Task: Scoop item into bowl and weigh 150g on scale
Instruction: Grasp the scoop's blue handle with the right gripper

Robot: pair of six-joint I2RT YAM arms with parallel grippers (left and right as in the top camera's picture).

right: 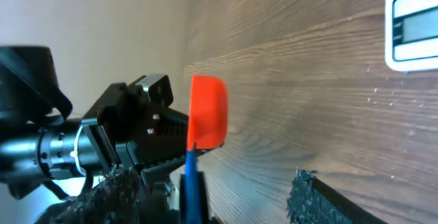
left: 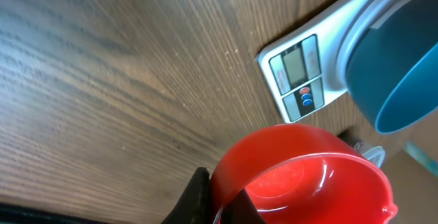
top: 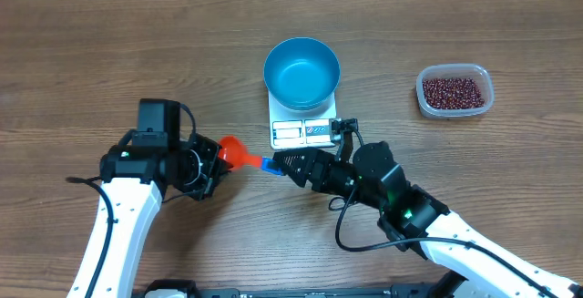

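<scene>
A red scoop (top: 233, 152) with a blue handle (top: 271, 164) hangs above the table in front of the white scale (top: 302, 132). My left gripper (top: 213, 163) is shut on the scoop's red rim (left: 308, 176), one finger (left: 197, 195) outside the cup. My right gripper (top: 284, 165) stands open around the blue handle (right: 193, 183), its pads (right: 309, 195) apart from it on both sides. The blue bowl (top: 301, 72) sits empty on the scale. The beans (top: 453, 90) lie in a clear tub at the far right.
The clear plastic tub (top: 424, 100) stands to the right of the scale. The scale's display and buttons (left: 300, 73) face the near edge. Bare wood surrounds the arms.
</scene>
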